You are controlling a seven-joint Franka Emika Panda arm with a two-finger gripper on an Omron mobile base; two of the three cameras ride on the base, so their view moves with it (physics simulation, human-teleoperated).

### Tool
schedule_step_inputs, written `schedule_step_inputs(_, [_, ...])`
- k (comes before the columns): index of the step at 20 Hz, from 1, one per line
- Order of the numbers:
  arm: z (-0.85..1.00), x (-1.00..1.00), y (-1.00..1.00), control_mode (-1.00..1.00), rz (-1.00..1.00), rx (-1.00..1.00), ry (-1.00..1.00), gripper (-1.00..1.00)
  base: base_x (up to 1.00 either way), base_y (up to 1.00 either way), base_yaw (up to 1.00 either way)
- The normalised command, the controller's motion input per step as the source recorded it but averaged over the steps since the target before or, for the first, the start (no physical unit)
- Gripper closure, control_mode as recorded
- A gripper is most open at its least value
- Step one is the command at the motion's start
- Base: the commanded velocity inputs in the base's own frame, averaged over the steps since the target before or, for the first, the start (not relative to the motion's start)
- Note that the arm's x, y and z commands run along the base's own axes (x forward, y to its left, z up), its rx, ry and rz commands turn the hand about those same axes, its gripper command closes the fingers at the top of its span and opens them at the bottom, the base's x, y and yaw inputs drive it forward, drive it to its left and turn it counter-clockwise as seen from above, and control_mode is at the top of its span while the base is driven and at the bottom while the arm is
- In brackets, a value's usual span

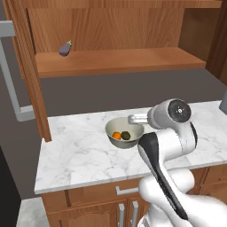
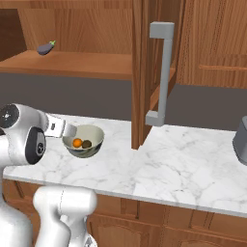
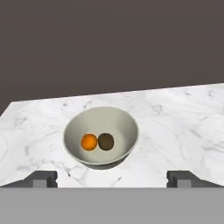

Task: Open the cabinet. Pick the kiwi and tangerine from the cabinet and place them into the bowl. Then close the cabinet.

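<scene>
The cabinet [image 1: 119, 62] stands open, its left door [image 1: 31, 75] and right door [image 2: 144, 72] swung out over the marble counter. Below it sits the bowl [image 1: 111, 125] [image 2: 99, 133] [image 3: 120, 122]. Inside the bowl, the tangerine [image 1: 116, 135] [image 2: 77, 143] [image 3: 89, 142] and the kiwi [image 1: 126, 135] [image 2: 87, 144] [image 3: 106, 141] lie side by side, touching. My gripper [image 3: 112, 178] is open and holds nothing. It hovers just in front of the bowl and slightly above it, and the hand [image 1: 138, 118] [image 2: 63, 129] points at it.
A small purple eggplant [image 1: 65, 48] [image 2: 46, 48] lies on the cabinet shelf at the left. The right door's long grey handle [image 2: 164, 72] juts out over the counter. A dark grey object [image 2: 240, 140] stands at the counter's right end. Lower cabinets [image 1: 97, 208] run beneath the counter.
</scene>
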Motion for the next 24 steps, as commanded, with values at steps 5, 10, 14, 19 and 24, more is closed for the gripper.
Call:
schedule_step_inputs(5, [0.96,-0.82,-0.19,-1.0,0.0,-0.02,0.1,-1.0,0.0,0.0,0.0])
schedule_step_inputs(10, [0.18,-0.94,-0.13,-1.0,0.0,-0.04,0.16,-1.0,0.0,0.0,0.0])
schedule_step_inputs(14, [0.0,-0.14,0.0,-1.0,0.0,0.0,0.0,-1.0,0.0,0.0,0.0])
schedule_step_inputs(19, [0.21,-0.46,-0.29,-1.0,0.0,0.0,0.0,-1.0,0.0,0.0,0.0])
schedule_step_inputs(24, [0.28,-0.64,-0.65,-1.0,0.0,0.0,-0.03,-1.0,0.0,0.0,0.0])
